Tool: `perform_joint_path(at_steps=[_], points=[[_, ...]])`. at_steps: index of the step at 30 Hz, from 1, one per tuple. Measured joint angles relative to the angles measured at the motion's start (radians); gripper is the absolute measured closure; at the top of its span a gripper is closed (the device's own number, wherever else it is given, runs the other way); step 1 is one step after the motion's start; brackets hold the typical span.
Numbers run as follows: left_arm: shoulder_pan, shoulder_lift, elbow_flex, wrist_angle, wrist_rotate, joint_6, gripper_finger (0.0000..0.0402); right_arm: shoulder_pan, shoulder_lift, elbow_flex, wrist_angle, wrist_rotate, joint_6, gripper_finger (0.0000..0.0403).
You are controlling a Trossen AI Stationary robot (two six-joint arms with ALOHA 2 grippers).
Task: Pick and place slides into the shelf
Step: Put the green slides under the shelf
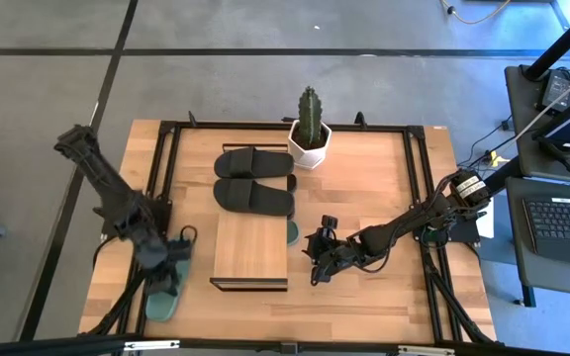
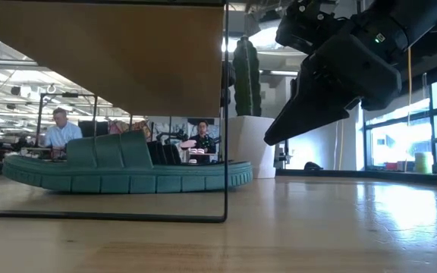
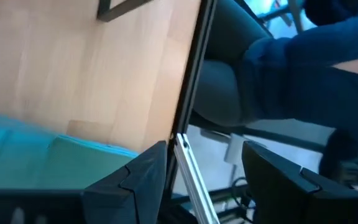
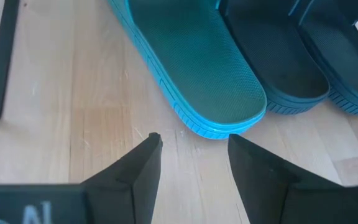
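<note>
The shelf [image 1: 250, 247] stands mid-table, a light plank top on a thin black frame [image 2: 225, 114]. Under it one green slide [image 2: 127, 171] rests on its sole, with one end [image 1: 293, 232] poking out on the right. My right gripper [image 4: 193, 146] is open just short of that end [image 4: 219, 127], above the table and touching nothing. Two black slides [image 1: 253, 163] [image 1: 253, 196] lie side by side on top of the shelf. Another green slide [image 1: 161, 297] lies near the front left corner. My left gripper [image 1: 178, 255] is open above its far end, with nothing between the fingers [image 3: 148, 168].
A cactus in a white pot [image 1: 310, 138] stands at the far edge, behind the black slides. Black frame rails [image 1: 166, 178] [image 1: 419, 178] run along both sides of the table. In the low view, people sit at desks in the room beyond [image 2: 59, 133].
</note>
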Motion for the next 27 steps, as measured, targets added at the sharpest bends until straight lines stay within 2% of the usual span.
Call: perform_joint_path(at_steps=[6,11,17,27], points=[[-0.147,0.172,0.157,-0.029,-0.165,-0.028,0.0202,0.0,0.0,0.0,0.0,0.0,0.026,0.0216],[-0.22,0.338,0.34,-0.276,-0.273,-0.019,0.0202,0.0,0.0,0.0,0.002,0.0,0.026,0.0216],[-0.262,0.517,0.472,-0.564,-0.303,-0.036,0.0202,0.0,-0.001,0.0,0.004,0.0,0.026,0.0216],[-0.28,0.689,0.478,-0.758,-0.294,-0.088,0.0202,0.0,-0.001,0.0,0.004,0.0,0.023,0.0216]])
